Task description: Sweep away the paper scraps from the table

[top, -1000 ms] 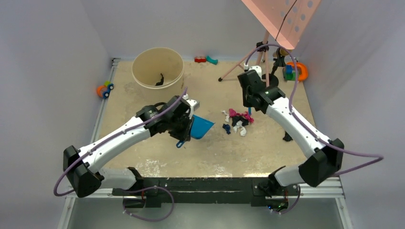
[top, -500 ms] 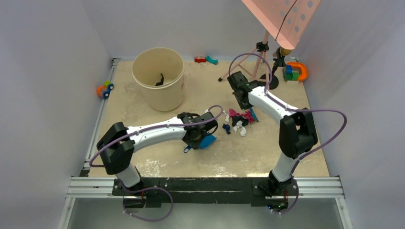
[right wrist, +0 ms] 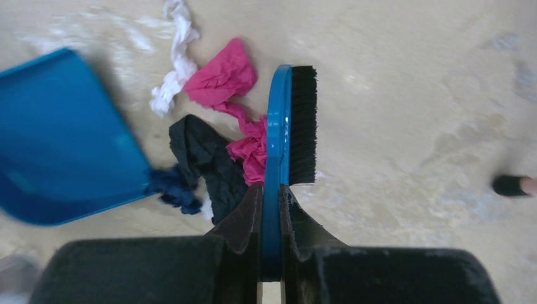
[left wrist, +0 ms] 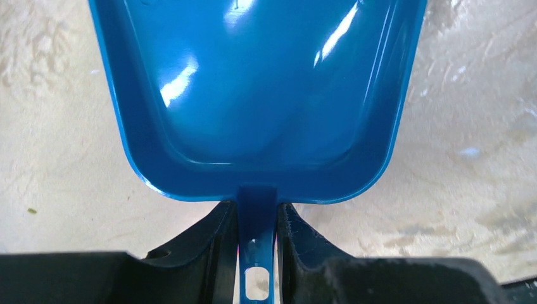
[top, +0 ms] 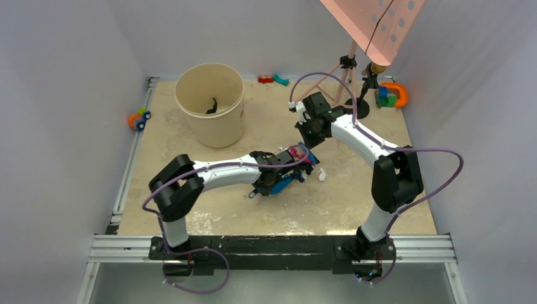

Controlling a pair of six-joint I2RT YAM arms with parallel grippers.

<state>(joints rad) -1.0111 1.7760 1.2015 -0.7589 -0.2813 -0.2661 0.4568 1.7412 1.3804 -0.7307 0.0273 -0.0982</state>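
My left gripper (left wrist: 256, 212) is shut on the handle of a blue dustpan (left wrist: 253, 95), which lies low on the beige table (top: 209, 209). In the top view the dustpan (top: 286, 182) sits under my left gripper (top: 271, 180), its mouth towards the paper scraps (top: 297, 154). My right gripper (right wrist: 270, 193) is shut on a blue hand brush (right wrist: 278, 126) with black bristles. Pink (right wrist: 221, 76), white (right wrist: 174, 63), black (right wrist: 206, 158) and dark blue (right wrist: 171, 187) scraps lie between the brush and the dustpan (right wrist: 57, 139). One white scrap (top: 322, 176) lies apart on the right.
A beige bucket (top: 210, 101) with a black scrap inside stands at the back left. Toys lie at the far edge (top: 272, 79), at the left edge (top: 138, 118) and at the back right (top: 389, 95). A tripod (top: 345, 76) stands behind my right arm.
My left arm has reached to the right and brought the dustpan up to the scraps. My right gripper has moved the brush left, pushing the pile towards the dustpan's mouth.
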